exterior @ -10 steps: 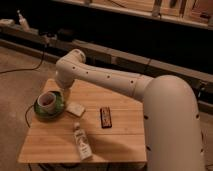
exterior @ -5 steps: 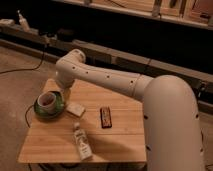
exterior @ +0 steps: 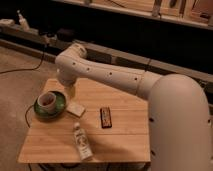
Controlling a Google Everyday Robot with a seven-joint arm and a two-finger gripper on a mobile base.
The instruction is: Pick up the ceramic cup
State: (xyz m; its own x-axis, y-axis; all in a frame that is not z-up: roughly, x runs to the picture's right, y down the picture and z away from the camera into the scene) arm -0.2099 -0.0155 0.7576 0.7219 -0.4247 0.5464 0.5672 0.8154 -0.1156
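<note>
The ceramic cup (exterior: pixel 47 100) is small, round and off-white with a dark brownish inside. It stands upright on the round green plate (exterior: pixel 58 105) at the left side of the wooden table (exterior: pixel 125 135). My gripper (exterior: pixel 69 92) hangs from the white arm just right of the cup and plate, high over the table and apart from the cup. The arm reaches in from the right and bends down at its elbow (exterior: pixel 70 60).
A small pale packet (exterior: pixel 76 109) lies just right of the plate. A dark rectangular bar (exterior: pixel 105 117) lies mid-table. A light bottle (exterior: pixel 82 141) lies on its side near the front edge. A cable (exterior: pixel 20 67) runs across the floor on the left.
</note>
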